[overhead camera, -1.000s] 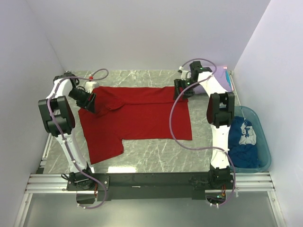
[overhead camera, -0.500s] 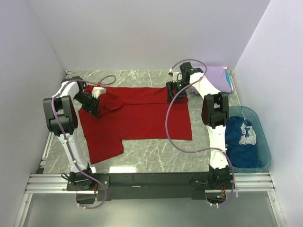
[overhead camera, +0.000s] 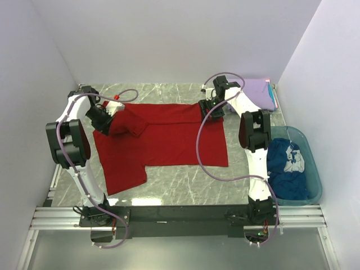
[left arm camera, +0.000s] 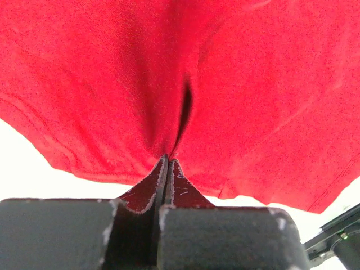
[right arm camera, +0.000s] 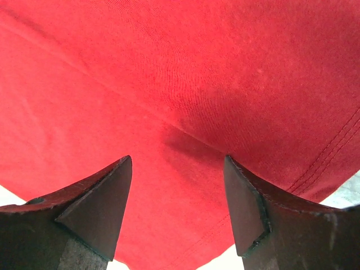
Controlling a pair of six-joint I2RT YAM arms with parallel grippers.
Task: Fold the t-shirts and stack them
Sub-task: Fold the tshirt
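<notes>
A red t-shirt (overhead camera: pixel 163 138) lies spread across the middle of the table (overhead camera: pixel 185 183), mostly flat, with one sleeve (overhead camera: pixel 124 177) reaching toward the near edge on the left. At the shirt's far left corner the cloth is bunched into a raised fold, and the left end effector (overhead camera: pixel 108 122) sits right on it. The left wrist view shows its jaws pressed together on a pinch of red cloth that puckers into a dark crease just past the tips. The right end effector (overhead camera: pixel 211 111) is at the far right corner of the same shirt. Its jaws stand wide apart over smooth red cloth near a stitched hem (nothing is caught between them, as far as the right wrist view shows). A lavender t-shirt (overhead camera: pixel 260 93) lies in the far right corner of the table, only a small gap from the red one. A dark blue t-shirt (overhead camera: pixel 287 169) with white print is crumpled inside the teal tub (overhead camera: pixel 313 171) at the right edge.
</notes>
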